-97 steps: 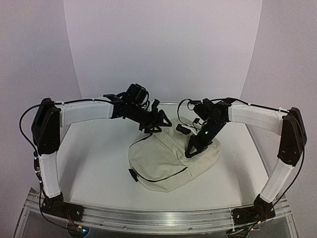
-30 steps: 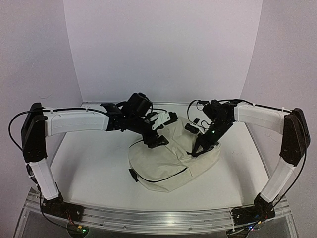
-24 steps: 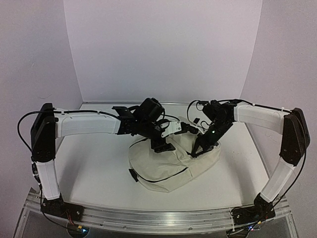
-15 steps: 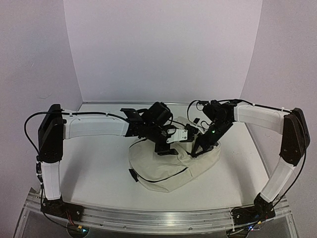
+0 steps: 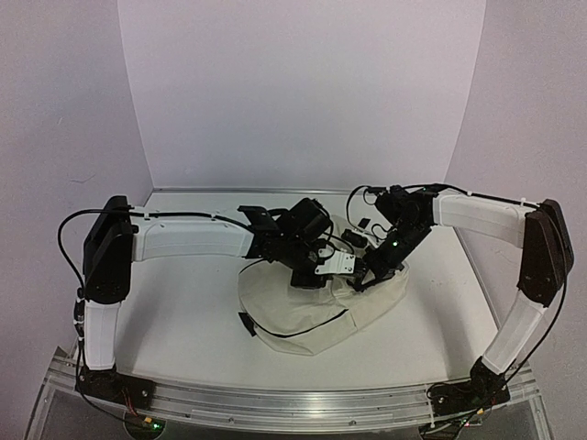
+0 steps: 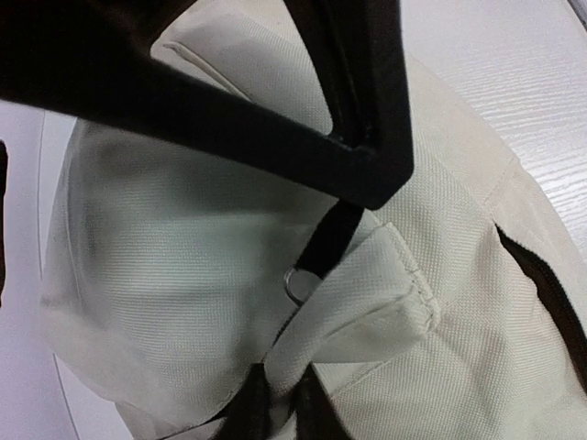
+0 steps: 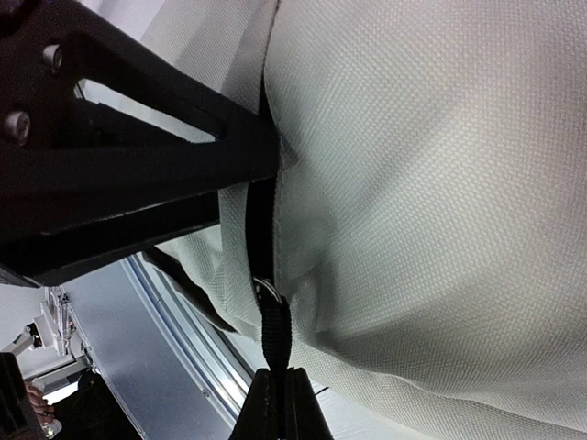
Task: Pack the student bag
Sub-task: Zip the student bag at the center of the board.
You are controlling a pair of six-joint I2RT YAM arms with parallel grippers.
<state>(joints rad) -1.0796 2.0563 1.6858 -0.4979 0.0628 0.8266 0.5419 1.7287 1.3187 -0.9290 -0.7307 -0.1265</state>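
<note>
The student bag (image 5: pixel 303 307), cream fabric with black zipper lines, lies in the middle of the table. At the bag's top, my left gripper (image 5: pixel 336 266) is shut on a fold of the cream flap (image 6: pixel 367 302); its fingertips (image 6: pixel 243 412) pinch the cloth. A black pull tab (image 6: pixel 326 247) on a small metal ring sits just beyond. My right gripper (image 5: pixel 363 278) holds the bag's upper right side, shut on that black pull tab (image 7: pixel 275 335) below its ring (image 7: pixel 266 289). The two grippers almost touch. The bag's inside is hidden.
The white table (image 5: pixel 165 293) has an aluminium rail (image 5: pixel 293 403) along its near edge and walls close behind. A black strap tab (image 5: pixel 246 323) sticks out at the bag's left. The right gripper's black frame (image 6: pixel 348 137) crosses the left wrist view.
My left arm has swung right onto the bag's top, and its gripper has gone from open to shut on the flap. The right arm has stayed put, still gripping the tab.
</note>
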